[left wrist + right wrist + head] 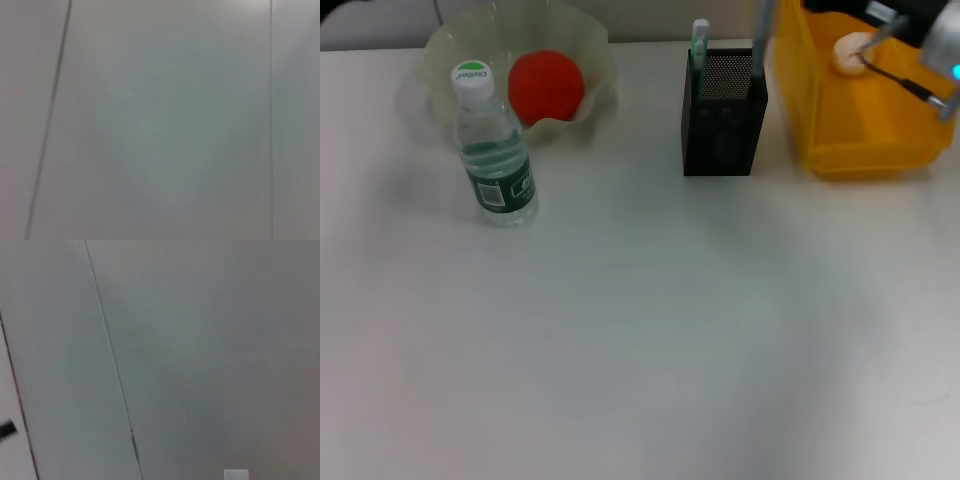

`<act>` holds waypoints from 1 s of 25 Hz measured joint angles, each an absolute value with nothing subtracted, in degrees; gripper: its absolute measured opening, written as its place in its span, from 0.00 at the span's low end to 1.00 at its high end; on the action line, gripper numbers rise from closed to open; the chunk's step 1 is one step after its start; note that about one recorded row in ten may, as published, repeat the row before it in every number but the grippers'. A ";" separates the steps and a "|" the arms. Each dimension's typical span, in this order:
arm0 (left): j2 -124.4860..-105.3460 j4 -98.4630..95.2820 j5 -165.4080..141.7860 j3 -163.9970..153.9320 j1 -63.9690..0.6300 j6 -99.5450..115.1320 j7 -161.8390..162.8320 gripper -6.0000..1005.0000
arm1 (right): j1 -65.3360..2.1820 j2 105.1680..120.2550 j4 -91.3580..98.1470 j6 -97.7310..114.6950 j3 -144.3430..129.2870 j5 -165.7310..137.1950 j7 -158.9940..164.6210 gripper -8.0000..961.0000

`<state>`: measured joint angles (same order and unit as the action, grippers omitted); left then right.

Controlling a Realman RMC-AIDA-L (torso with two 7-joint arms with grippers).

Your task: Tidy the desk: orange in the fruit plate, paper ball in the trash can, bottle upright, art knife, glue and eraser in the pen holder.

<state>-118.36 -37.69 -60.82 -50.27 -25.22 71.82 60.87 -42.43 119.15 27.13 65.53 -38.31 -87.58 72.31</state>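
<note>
The water bottle (495,150) stood upright on the white desk (640,330), on the robot's left side, with its white cap on top. Just behind it sat the clear fruit plate (590,45), and the orange (546,85) lay inside that plate. Farther to the right stood the black mesh pen holder (723,115), and a thin green and white thing (699,42) stuck up out of its back corner; what it was could not be told. Right beside the pen holder was the yellow trash can (860,120), and the paper ball (850,52) was in it, near the back. The right gripper (920,70) was over the trash can at the far right corner, but whether it was open or closed could not be told. The left gripper was not seen in any view, and both wrist views showed only plain pale surfaces.
</note>
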 joint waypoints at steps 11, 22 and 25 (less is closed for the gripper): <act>-117.17 -37.92 -60.80 -47.64 -27.17 71.46 57.83 0.61 | -49.64 119.31 21.84 55.79 -38.29 -87.48 68.62 0.14; -116.64 -38.47 -60.81 -46.49 -27.68 71.46 57.54 0.61 | -49.26 119.49 19.59 56.57 -38.23 -87.45 68.61 0.14; -116.73 -38.69 -60.82 -46.49 -27.62 71.58 58.20 0.61 | -48.96 119.52 19.40 56.60 -38.23 -87.45 68.48 0.17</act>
<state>-116.73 -38.69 -60.82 -46.49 -27.62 71.58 58.20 -48.96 119.52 19.40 56.60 -38.23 -87.45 68.48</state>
